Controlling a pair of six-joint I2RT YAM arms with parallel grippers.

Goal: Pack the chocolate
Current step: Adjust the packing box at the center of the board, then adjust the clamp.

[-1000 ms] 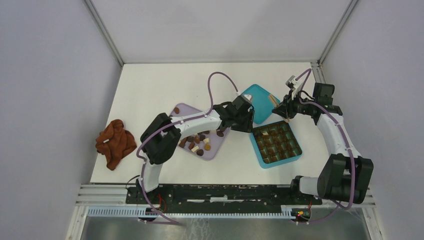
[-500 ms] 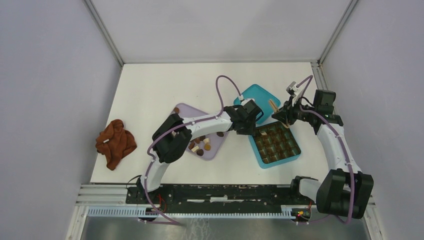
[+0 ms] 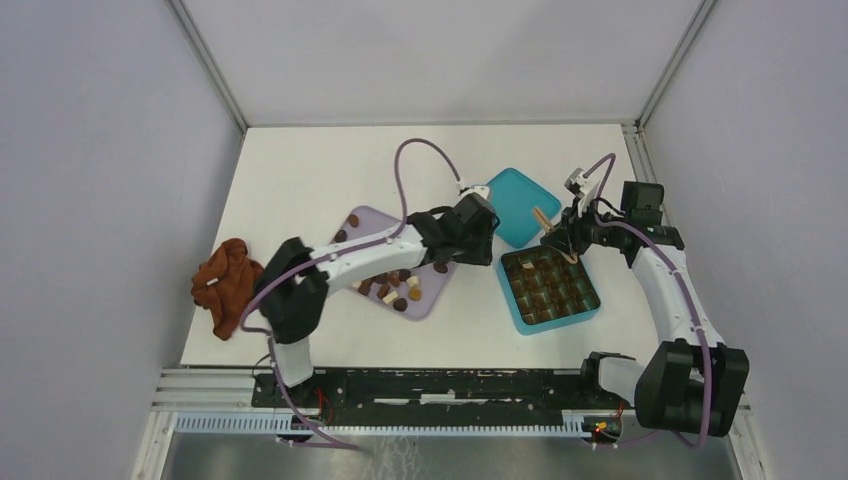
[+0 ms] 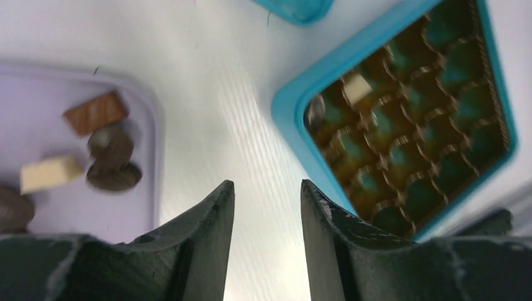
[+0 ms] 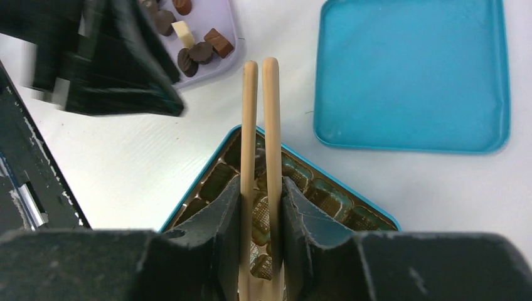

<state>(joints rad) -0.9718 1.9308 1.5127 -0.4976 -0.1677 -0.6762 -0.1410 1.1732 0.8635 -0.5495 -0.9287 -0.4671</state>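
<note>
Over the table strip between tray and box, the left claw hovers with its jaws apart and nothing between them. Most of the chocolate lies loose on the lilac tray, just to the claw's left in the wrist view: dark, mid-brown and cream pieces. At least two more pieces, one cream and one dark, sit in cells at the near corner of the teal box, to the claw's right. The other cells seen from the left wrist are bare.

Across the box, the right claw clamps a pair of wooden sticks, whose tips reach past the box's far edge towards the lid. Beyond them the lid lies flat on the table, inner face up. A rust-brown cloth sits at the table's left edge, well apart.

Half a second earlier, the left claw stood at the box's corner; it has since drawn back towards the tray, and its elbow has swung left. The right claw has edged lower over the box.
</note>
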